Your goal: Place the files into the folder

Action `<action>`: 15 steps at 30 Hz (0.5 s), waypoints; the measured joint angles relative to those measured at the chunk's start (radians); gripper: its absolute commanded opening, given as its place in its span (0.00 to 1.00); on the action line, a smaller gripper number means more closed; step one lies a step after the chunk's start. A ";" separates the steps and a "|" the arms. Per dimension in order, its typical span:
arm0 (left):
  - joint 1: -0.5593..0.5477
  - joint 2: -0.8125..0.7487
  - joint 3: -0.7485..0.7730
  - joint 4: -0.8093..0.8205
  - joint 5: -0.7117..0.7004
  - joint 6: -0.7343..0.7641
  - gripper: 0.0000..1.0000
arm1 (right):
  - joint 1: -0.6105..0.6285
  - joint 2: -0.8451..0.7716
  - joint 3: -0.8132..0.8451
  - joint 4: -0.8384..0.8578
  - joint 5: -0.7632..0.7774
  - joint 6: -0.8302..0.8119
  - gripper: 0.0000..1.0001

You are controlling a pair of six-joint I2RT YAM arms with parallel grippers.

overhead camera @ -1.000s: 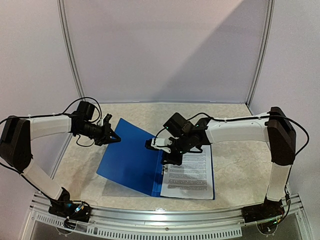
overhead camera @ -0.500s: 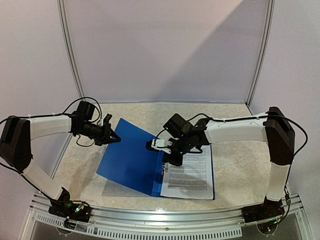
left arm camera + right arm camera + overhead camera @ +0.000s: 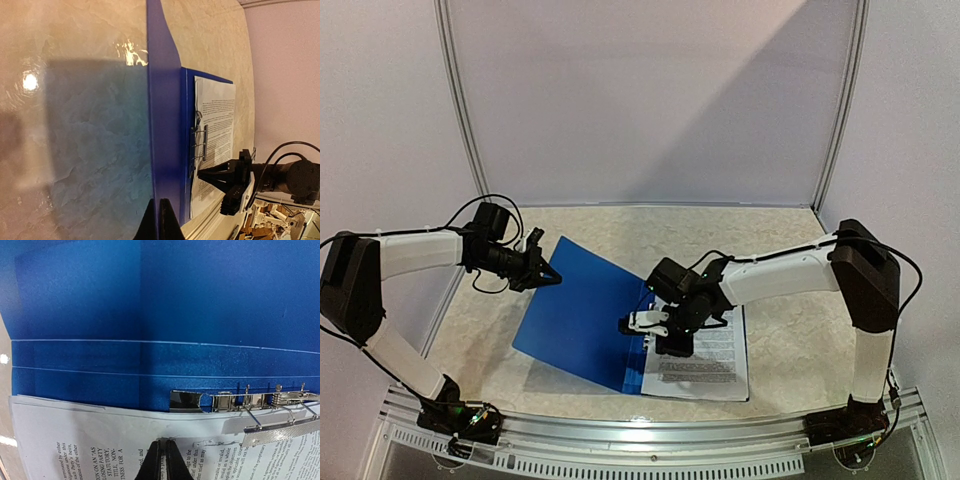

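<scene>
A beige marbled table (image 3: 790, 330) stands within pale lilac walls, and the dark-blue folder (image 3: 580, 320) lies open across it. Nearest the arms' bases, the files (image 3: 705, 365), white sheets of dense black print, lie stacked on the folder's right-hand panel. Their inner edge is tucked against the spine.

Just beyond them the right gripper (image 3: 672, 345) reaches down with its jaws closed together. Its tips rest on the top sheet beside the metal clip (image 3: 235, 401). The wrist view does not settle whether any paper is pinched between them. The clip's pressure bar (image 3: 280, 430) seems to be lifted on its wire arms, hanging over the sheets and not pressing them flat.

Further back and to the left, the folder's cover slopes up off the table. The left gripper (image 3: 548, 275) is closed on its far edge and holds it open.

By the look of it, the step in hand is seating the papers under the clip, so the task is well along but not finished. The next move probably calls for the right arm to square the sheets against the spine. It would then press the bar down onto them without skewing the stack. Only after that should the left arm swing the cover over and let go.
</scene>
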 measured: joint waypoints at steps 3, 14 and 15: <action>0.002 0.000 0.000 0.000 0.000 0.000 0.00 | 0.008 0.001 -0.001 0.001 0.015 0.001 0.05; 0.002 0.000 0.000 0.000 0.000 0.000 0.00 | -0.005 -0.027 0.022 0.004 -0.026 0.056 0.12; 0.002 0.000 0.000 0.000 0.000 0.000 0.00 | -0.008 -0.033 0.034 0.006 -0.038 0.062 0.13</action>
